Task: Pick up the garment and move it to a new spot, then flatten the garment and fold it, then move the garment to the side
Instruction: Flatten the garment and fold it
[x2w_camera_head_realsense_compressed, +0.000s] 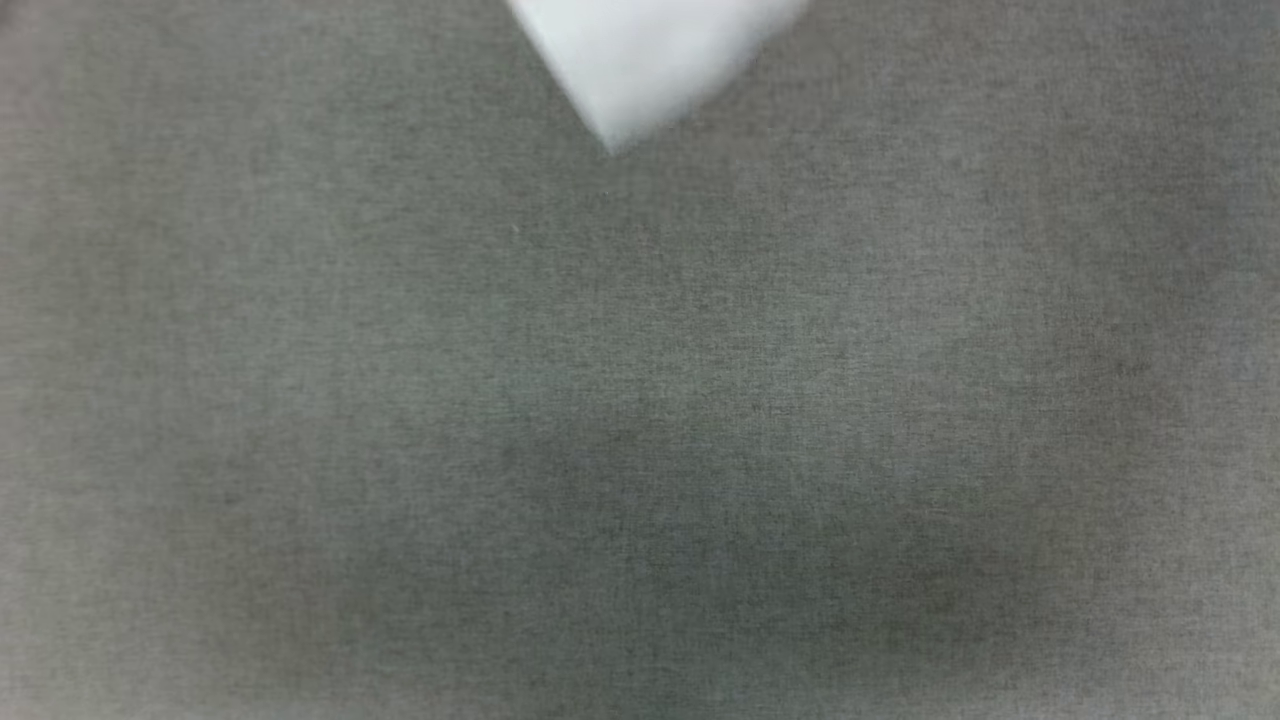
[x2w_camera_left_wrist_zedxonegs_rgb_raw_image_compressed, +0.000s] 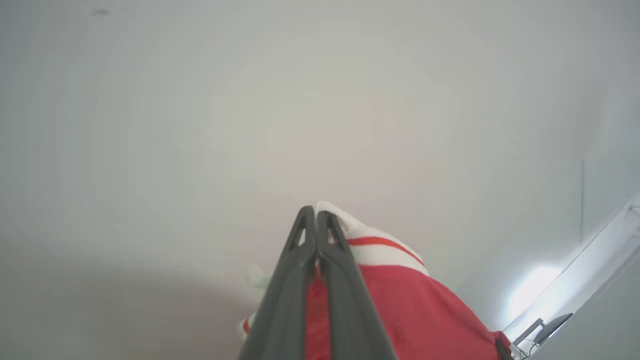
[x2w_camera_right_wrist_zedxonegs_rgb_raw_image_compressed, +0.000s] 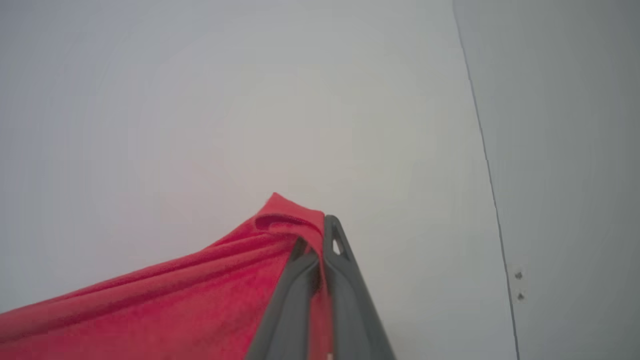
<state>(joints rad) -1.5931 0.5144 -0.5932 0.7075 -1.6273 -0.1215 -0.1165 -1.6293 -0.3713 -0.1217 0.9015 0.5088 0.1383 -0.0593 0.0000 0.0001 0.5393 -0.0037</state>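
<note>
Big picture first: a grey woven counter spreads under your head camera, bare but for a blurred white shape at its far edge; what that is, you can't tell. Now the garment: it's up in the air, hanging against a pale wall, red body sweeping away from your right wrist in long taut folds, white striped trim bunched at your left. Your right gripper is clamped tight on a pinched red edge, fingers together with cloth between them. Your left gripper is just as tight, nipping the white-and-red trim at its tips. So, by the look of it, you're in the carry: both corners held, cloth stretched between the arms, ready for laying out. The next move calls for lowering both arms together onto that grey counter, keeping the span taut so it lands flat rather than heaped, and only then letting go.
</note>
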